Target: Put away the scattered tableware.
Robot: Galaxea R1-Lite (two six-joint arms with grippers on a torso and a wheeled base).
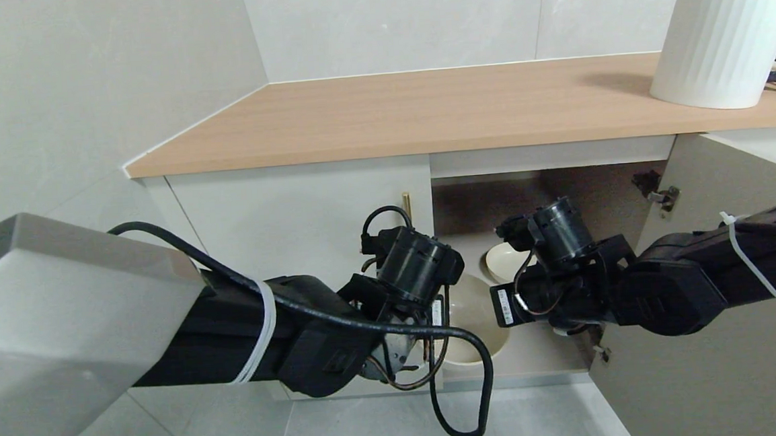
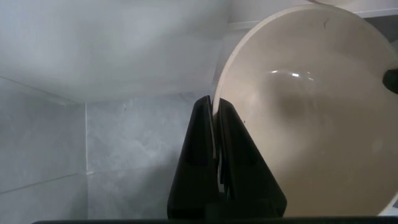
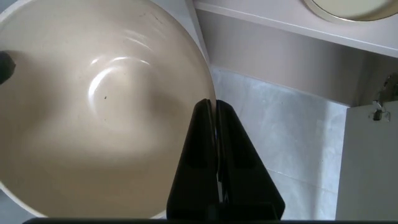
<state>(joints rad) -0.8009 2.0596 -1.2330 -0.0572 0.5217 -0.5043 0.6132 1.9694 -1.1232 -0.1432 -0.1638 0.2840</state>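
A bowl [image 1: 473, 315] was at the open cabinet's [image 1: 495, 201] mouth; a plate [image 1: 504, 263] lay behind it, inside; a canister [image 1: 720, 29] stood on the surface [image 1: 422, 108] above, right.

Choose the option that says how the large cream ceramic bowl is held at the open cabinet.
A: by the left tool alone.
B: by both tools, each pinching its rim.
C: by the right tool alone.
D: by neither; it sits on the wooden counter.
B: the left tool and the right tool each clamp the rim of the large cream ceramic bowl, on opposite sides.
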